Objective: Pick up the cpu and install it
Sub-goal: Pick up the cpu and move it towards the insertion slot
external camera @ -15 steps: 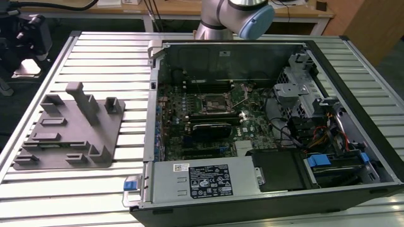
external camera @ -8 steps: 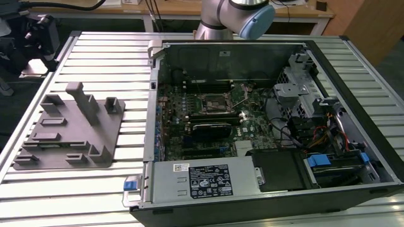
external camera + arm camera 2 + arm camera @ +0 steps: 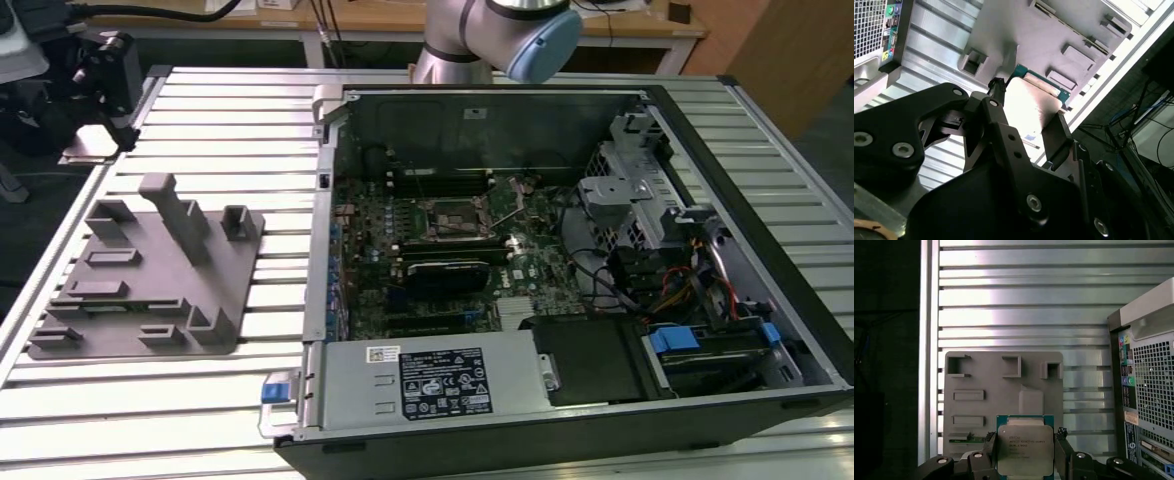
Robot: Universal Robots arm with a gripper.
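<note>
- Black two-finger gripper [image 3: 1025,440]: jaws part-open, drawn in to the width of the chip and no further. Its fingers [image 3: 1061,442] press on two opposite edges of the chip, and it has nothing else in its hold.
- The cpu [image 3: 1025,449], a small flat square chip with a dull silver metal lid on a green rim, sits directly between the fingertips.
  - The lid faces the first wrist camera.
  - The outline is near square, so it has no marked long axis. The clamped edges are the pair that run away from the gripper body.
  - In the second wrist view the pale lid shows with the tray beyond it. It reads as held clear above the tray's edge, not resting on it.
- Grey moulded plastic fixture tray [image 3: 134,300], with raised posts and shallow pockets, lies flat beyond the cpu.
- Ribbed aluminium table [image 3: 200,130]: under and around the tray.
- Open black desktop computer case [image 3: 561,440], lying on its side, stands just beside the tray on the exterior view's right.
- Metal-framed square socket [image 3: 454,222], dark at its centre, on the green motherboard [image 3: 387,262] inside the case.
  - It is well apart from the tray, on the exterior view's right.
  - By judgement this is the seat for the cpu, which is not there.
- Grey robot arm [image 3: 487,30]: behind the case, far from the tray.
</note>
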